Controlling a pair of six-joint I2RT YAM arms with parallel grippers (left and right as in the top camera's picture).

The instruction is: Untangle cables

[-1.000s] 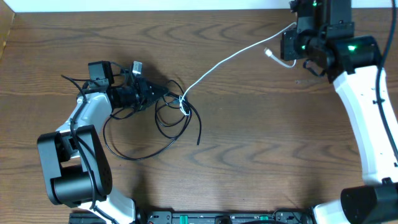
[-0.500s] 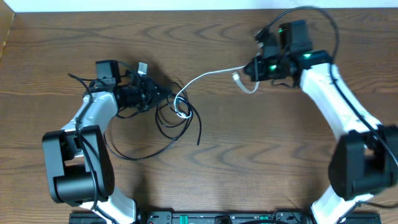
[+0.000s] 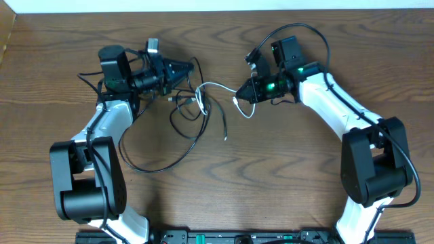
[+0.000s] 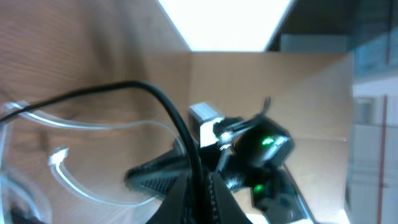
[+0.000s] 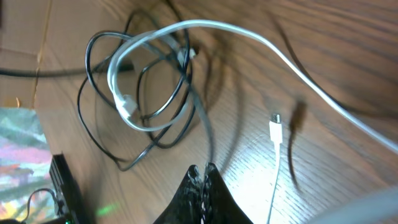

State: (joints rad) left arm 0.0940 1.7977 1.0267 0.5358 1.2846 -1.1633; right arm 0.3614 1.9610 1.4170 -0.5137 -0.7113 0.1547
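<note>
Swinging in from the far right corner, the right claw (image 3: 239, 91) now sits near the middle of the bench (image 3: 285, 190), and the white cable (image 3: 217, 86) that ran taut a second ago bows in a short slack arc. Meanwhile the left claw (image 3: 190, 68) has shifted a little toward the far edge, taking the knot with it. Both claws are closed tight. Seen from its wrist, the left one has the black cable (image 3: 169, 159) running straight in between its tips. From above, the right one pinches the white cable close to its end, with the plug (image 3: 237, 102) curling loose just below the tips. Between the two claws the cables are still wound together: the white one loops through several small black coils just right of the left claw. From that knot the black cable sweeps out in one big loop over the bench toward the left arm's base and back, and its free end lies straight, pointing at the near edge. The two claws are near each other with only the knot and the short white arc between them.
</note>
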